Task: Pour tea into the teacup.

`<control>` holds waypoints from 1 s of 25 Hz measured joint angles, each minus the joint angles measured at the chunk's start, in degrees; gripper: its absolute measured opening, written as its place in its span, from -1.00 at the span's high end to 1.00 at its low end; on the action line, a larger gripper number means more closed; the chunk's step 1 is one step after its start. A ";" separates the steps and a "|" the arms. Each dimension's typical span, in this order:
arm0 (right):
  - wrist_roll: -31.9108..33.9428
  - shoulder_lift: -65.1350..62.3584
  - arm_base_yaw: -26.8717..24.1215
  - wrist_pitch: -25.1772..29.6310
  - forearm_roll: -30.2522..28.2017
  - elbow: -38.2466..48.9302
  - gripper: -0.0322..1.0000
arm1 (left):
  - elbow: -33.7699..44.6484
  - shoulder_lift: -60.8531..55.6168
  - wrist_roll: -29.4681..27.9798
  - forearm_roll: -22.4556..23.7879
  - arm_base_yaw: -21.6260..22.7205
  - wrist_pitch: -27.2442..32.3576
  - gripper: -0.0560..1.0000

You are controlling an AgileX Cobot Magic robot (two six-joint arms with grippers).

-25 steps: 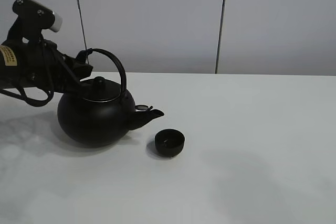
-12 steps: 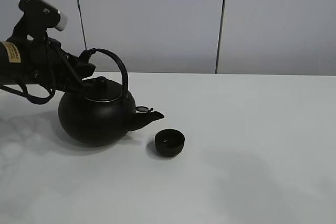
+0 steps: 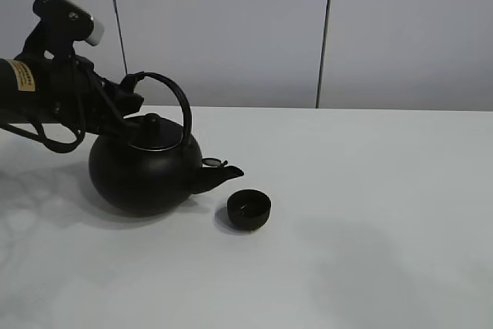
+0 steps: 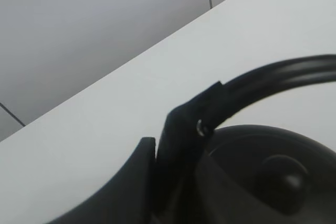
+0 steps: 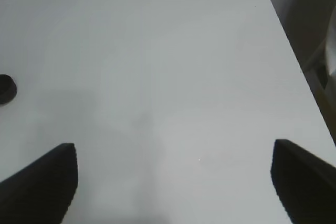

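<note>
Black and glossy, the teacup (image 3: 249, 209) sits upright on the white worktop (image 3: 385, 213), about at the middle in the high view. Something glints inside it, but whether that is liquid cannot be told. In the right wrist view only a sliver of the cup (image 5: 5, 88) shows at the picture's edge.

Just beside the cup, on the left arm's side, stands the big black kettle (image 3: 142, 175). Its spout (image 3: 222, 176) points toward the cup, with the tip near the cup's rim and apart from it. Whether the kettle's base rests on the worktop or hangs just above it is unclear. A knobbed lid (image 3: 152, 122) sits on top.

The left jaws are clamped on the arched handle (image 3: 176, 96) near its foot on the side away from the spout; the left wrist view shows a dark finger (image 4: 176, 140) pressed against the handle by its rivet. The left arm (image 3: 46, 90) reaches in from that side.

The right jaws stand wide apart over bare worktop, well away from the kettle, each finger (image 5: 39, 182) dark at a corner.

Grey wall panels (image 3: 231, 28) stand behind.
</note>
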 joint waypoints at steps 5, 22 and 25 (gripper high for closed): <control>0.00 0.00 0.00 -0.06 0.00 0.00 -0.41 | -2.30 0.00 0.10 0.50 -1.65 3.92 0.67; 0.00 0.00 0.00 -0.06 0.00 0.00 -0.41 | -3.40 0.00 2.77 0.64 -1.76 5.35 0.68; 0.00 0.00 0.00 -0.06 0.00 0.00 -0.41 | -3.40 0.00 2.82 0.64 -1.76 5.35 0.68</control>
